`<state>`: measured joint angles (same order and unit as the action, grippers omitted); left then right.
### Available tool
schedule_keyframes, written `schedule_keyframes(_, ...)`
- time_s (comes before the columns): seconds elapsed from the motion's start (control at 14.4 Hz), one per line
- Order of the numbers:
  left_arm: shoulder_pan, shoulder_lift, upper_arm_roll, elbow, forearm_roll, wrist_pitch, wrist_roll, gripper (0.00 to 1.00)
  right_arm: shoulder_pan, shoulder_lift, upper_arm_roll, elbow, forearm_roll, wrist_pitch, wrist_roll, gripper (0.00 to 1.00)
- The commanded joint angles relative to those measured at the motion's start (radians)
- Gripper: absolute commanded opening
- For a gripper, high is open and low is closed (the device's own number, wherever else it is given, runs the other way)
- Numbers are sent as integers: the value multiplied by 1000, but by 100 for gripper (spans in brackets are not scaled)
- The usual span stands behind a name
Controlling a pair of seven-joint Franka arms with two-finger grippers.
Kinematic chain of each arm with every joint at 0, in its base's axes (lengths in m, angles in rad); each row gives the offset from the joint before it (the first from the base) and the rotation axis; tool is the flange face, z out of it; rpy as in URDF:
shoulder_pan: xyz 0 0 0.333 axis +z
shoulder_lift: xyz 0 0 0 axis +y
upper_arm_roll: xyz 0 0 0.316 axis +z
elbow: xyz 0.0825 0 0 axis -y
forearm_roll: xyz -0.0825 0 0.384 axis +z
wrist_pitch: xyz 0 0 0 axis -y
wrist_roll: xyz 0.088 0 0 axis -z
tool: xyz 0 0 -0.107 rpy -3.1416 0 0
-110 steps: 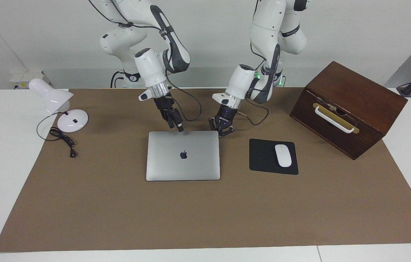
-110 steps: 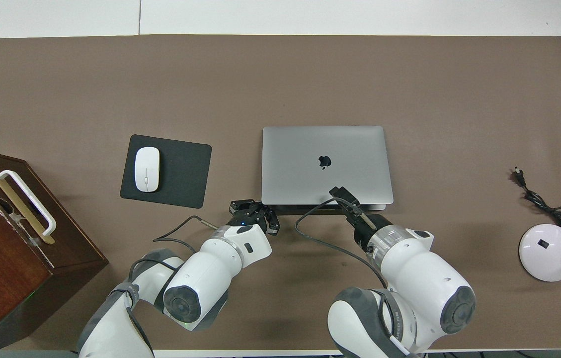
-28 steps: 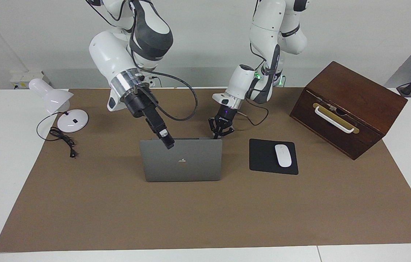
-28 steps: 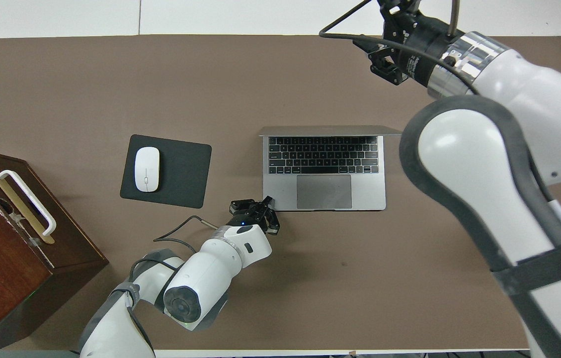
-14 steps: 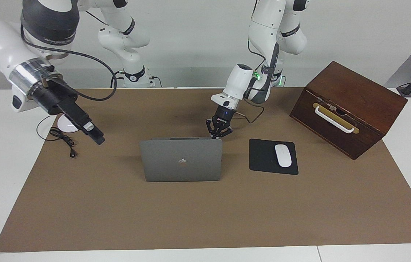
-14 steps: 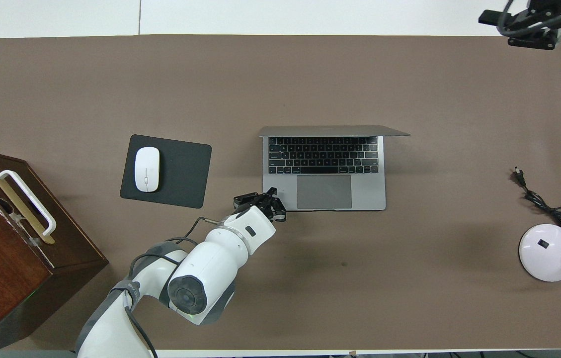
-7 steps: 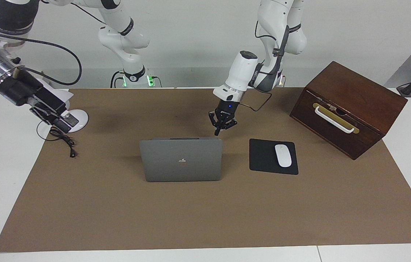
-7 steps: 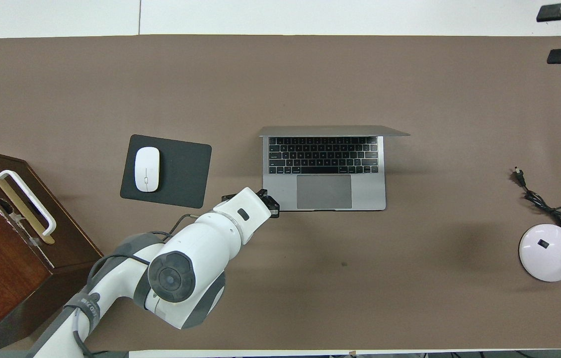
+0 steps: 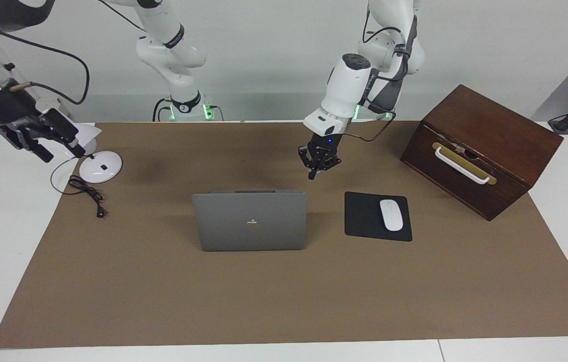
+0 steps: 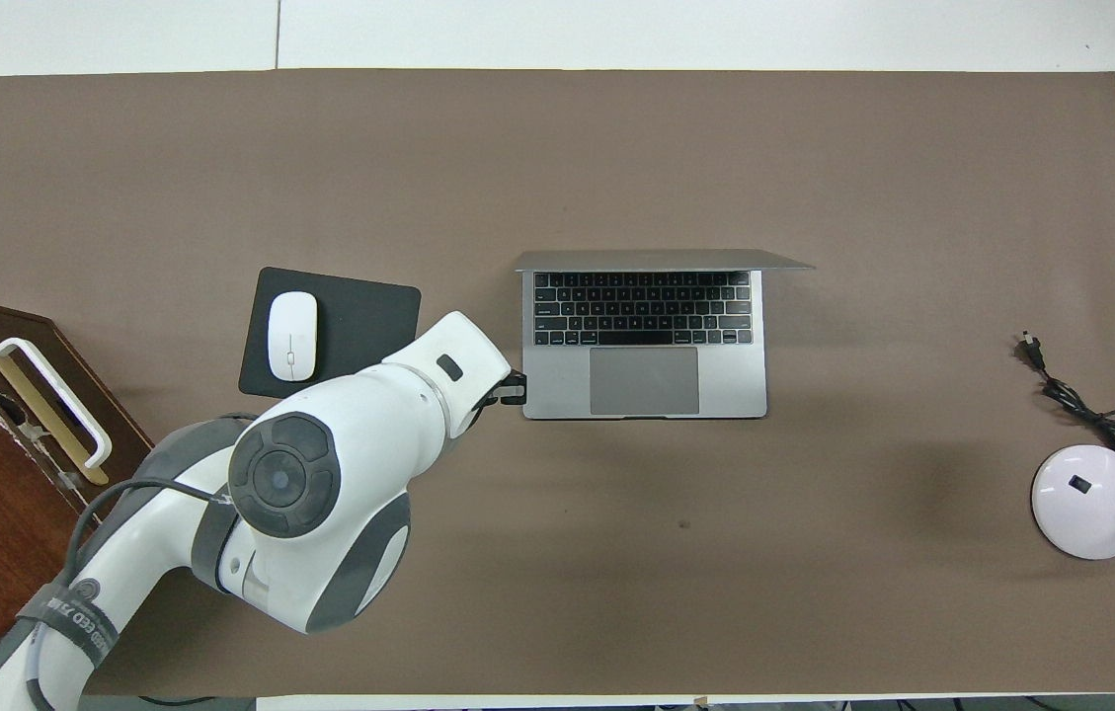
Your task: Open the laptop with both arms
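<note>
While the laptop point(image 9: 250, 219) stands open beside the mouse pad point(image 9: 377, 215), the left pincer point(image 9: 318, 171) hangs pinched together, empty, above.

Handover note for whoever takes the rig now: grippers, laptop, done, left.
Left gripper: shut, empty, raised over the mat at the laptop's corner nearest the mouse pad.
Right gripper: open, empty, raised well beyond the desk lamp at its own end of the table.
Laptop: mid-table, lid upright, keyboard showing.
Done: laptop is open, neither arm touches it.
Left: likely only parking both arms.
</note>
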<state>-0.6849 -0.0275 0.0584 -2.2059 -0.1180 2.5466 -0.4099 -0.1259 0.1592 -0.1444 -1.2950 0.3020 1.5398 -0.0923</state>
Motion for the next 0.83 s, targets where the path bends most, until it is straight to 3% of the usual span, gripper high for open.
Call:
schedule_keyframes(0.0, 48, -58, -3, 20, 3, -103, 39, 0, -1, -62, 12, -18, -81, -68, -35, 100)
schedule_keyframes(0.35, 182, -144, -5, 136, 9, -386, 193, 0, 6, -203, 16, -202, -104, -92, -17, 100)
schedule_keyframes(0.56, 241, -190, -5, 153, 9, -476, 264, 0, 74, -283, 16, -328, -113, -21, 23, 100)
schedule_keyframes(0.76, 277, -229, -5, 164, 67, -564, 318, 0, 135, -317, 16, -369, -123, 0, 84, 100)
